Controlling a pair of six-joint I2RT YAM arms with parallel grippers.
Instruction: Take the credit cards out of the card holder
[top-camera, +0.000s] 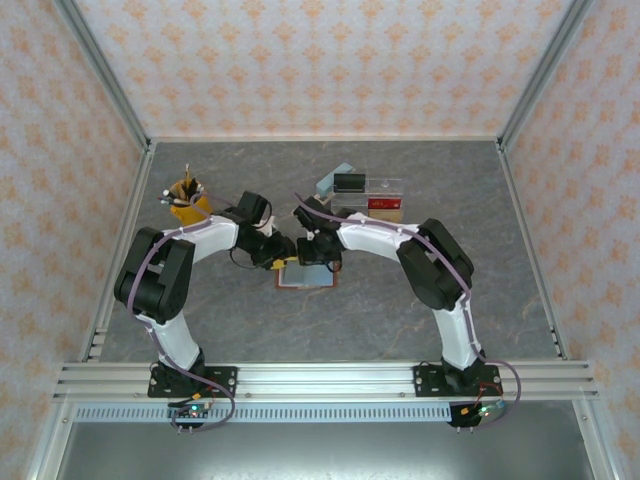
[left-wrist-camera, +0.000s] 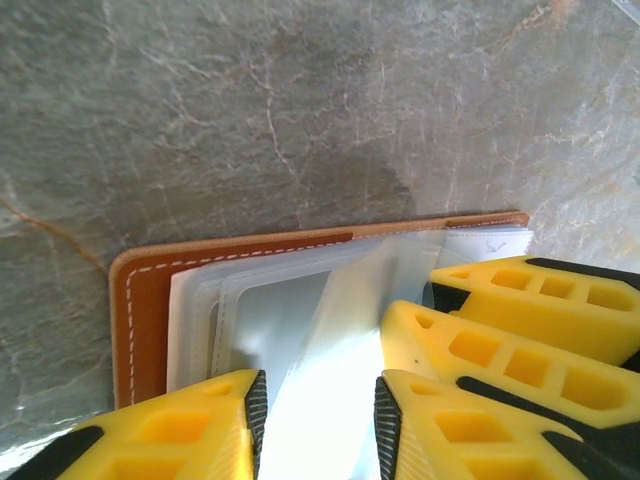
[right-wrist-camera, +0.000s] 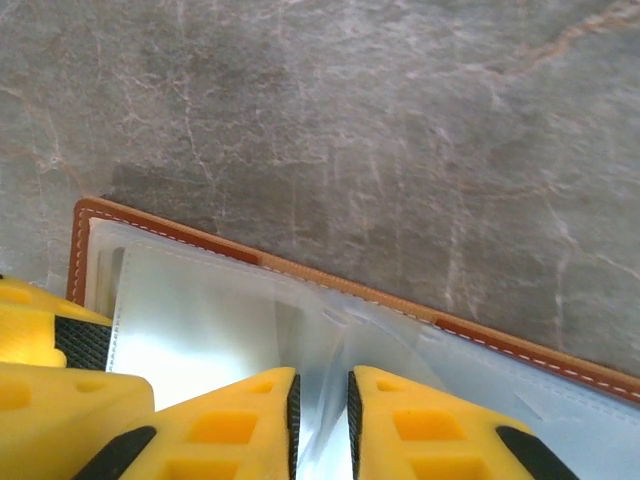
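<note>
You have the card holder (top-camera: 310, 278) lying open and flat near the middle of the counter (top-camera: 400, 330), both arms bent in over it. Its brown leather border with white stitching frames a stack of clear sleeves (left-wrist-camera: 290, 310). Glare washes them out, so a greyish rectangle (left-wrist-camera: 275, 325) in one pocket cannot be told for certain as a card.

Your left end effector (left-wrist-camera: 315, 430) has its jaws apart above the sleeves, with bright plastic showing in the gap. Your right end effector (right-wrist-camera: 320, 420) has its jaws drawn nearly together. A leaf of sleeve runs up into the slit — you cannot tell if it is truly pinched.

For room, the counter is bare from the holder to the near edge and out toward both side edges. Toward the far edge it is tighter: the acrylic organiser (top-camera: 385, 188) with a black box (top-camera: 349, 183) and a light blue block (top-camera: 333, 181) sits near the right arm's wrist, and a yellow cup (top-camera: 190, 207) stands beside the left arm, toward the left edge.

A faint mark on a sleeve corner and the organiser's red label are too small to read.
</note>
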